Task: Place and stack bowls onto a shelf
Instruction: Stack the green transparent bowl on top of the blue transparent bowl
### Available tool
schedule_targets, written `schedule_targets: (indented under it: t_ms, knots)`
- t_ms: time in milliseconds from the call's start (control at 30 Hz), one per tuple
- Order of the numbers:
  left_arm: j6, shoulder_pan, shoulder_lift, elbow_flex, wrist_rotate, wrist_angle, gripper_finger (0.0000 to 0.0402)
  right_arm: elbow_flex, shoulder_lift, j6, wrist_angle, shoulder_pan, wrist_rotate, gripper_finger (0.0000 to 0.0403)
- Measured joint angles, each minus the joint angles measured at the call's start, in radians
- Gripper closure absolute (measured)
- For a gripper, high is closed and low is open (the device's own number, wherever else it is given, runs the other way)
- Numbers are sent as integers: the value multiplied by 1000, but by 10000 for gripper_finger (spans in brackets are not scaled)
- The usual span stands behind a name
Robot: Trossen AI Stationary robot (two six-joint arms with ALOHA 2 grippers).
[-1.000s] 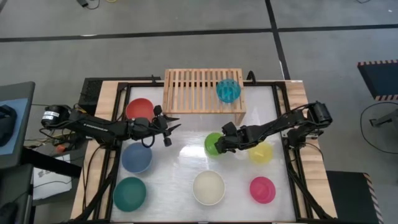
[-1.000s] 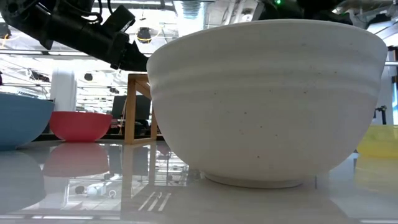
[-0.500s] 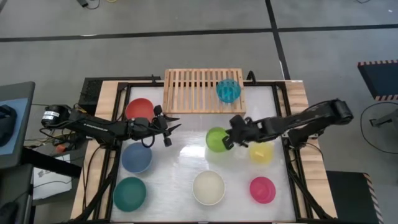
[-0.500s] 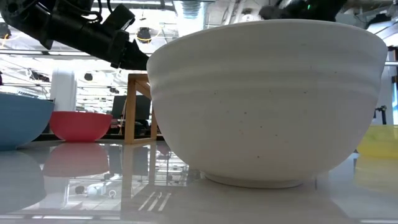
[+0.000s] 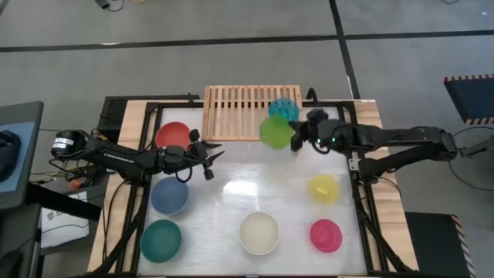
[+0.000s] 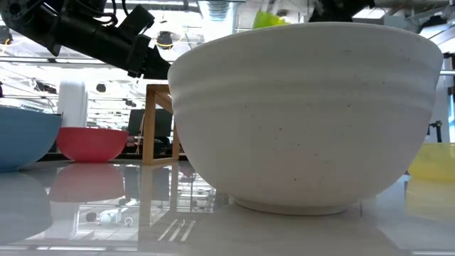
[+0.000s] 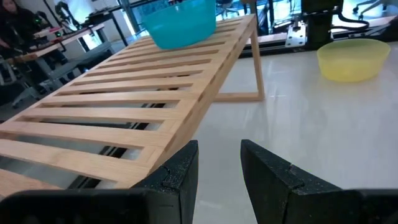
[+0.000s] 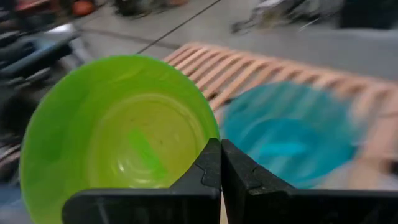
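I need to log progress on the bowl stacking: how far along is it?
Done: one light blue bowl sits on the shelf. In hand: the right gripper, fingers shut on the green bowl, carries it beside the blue one. Left: red, slate blue, teal, cream, yellow and pink bowls remain on the table. The left gripper waits, open.

Floor (image 5: 231,69): grey, crossed by dark lines.
Table (image 5: 231,197): white glossy top, wood-edged.
Room behind: desks, ceiling lamps seen.

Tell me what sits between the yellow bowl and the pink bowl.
Nothing: in the high view, only bare white tabletop separates the yellow bowl from the pink bowl.
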Motion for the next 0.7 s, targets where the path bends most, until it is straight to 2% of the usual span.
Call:
schedule_targets:
  t_ms: [167, 333, 433, 533, 700]
  knots:
    - [1, 0, 0, 0, -6, -2, 292, 0, -1, -28, -7, -150, 2, 383]
    - [9, 0, 0, 0, -43, -2, 292, 0, -1, -45, -1, -284, -97, 382]
    - [9, 0, 0, -1, -60, -2, 292, 0, -2, -42, -26, -349, -193, 378]
    - [9, 0, 0, -1, -62, -2, 292, 0, -2, -17, -62, -399, -272, 366]
    - [0, 0, 0, -1, -63, -2, 292, 0, -2, -13, -76, -413, -273, 330]
